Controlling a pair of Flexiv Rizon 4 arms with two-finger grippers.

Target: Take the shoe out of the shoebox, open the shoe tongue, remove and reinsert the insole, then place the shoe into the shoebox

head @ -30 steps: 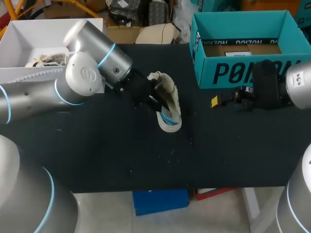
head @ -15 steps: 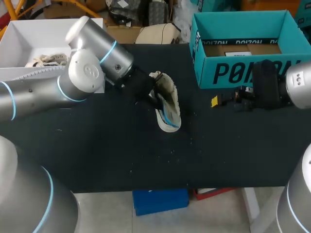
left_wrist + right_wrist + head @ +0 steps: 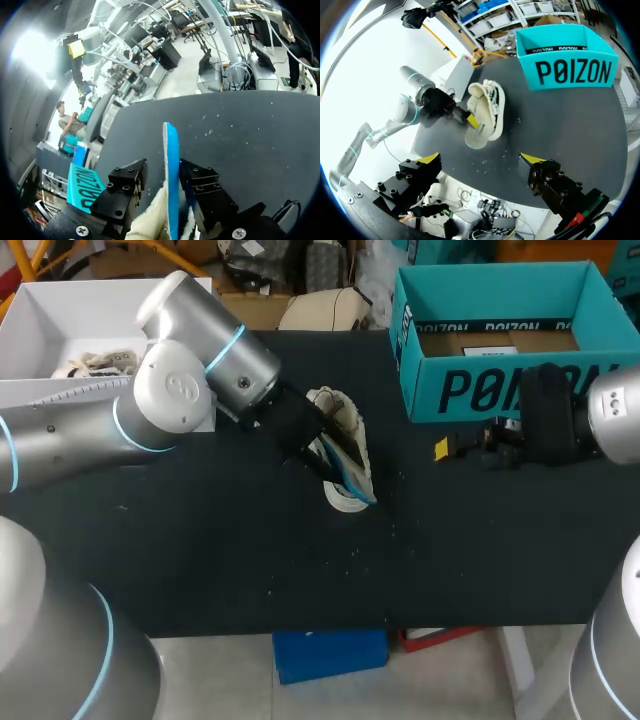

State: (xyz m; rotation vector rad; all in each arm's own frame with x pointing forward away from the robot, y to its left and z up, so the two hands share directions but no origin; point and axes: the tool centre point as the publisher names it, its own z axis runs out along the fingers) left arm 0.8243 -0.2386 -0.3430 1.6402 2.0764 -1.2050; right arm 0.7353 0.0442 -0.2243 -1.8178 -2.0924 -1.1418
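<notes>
Out of its box and lying in the middle of the bench [image 3: 200, 560]: the shoe [image 3: 348, 455], left of the teal shoebox [image 3: 500, 390] and apart from it. Insole removal in hand, by the look of it: blue insole [image 3: 171, 165] edge-on, partly out of the shoe, pinched between the narrow-set fingers of the left gripper [image 3: 162, 175]. Next, probably: draw it fully clear, then feed it back in. At right, just nearer than the shoebox, the right gripper [image 3: 481, 159], wide and empty.
</notes>
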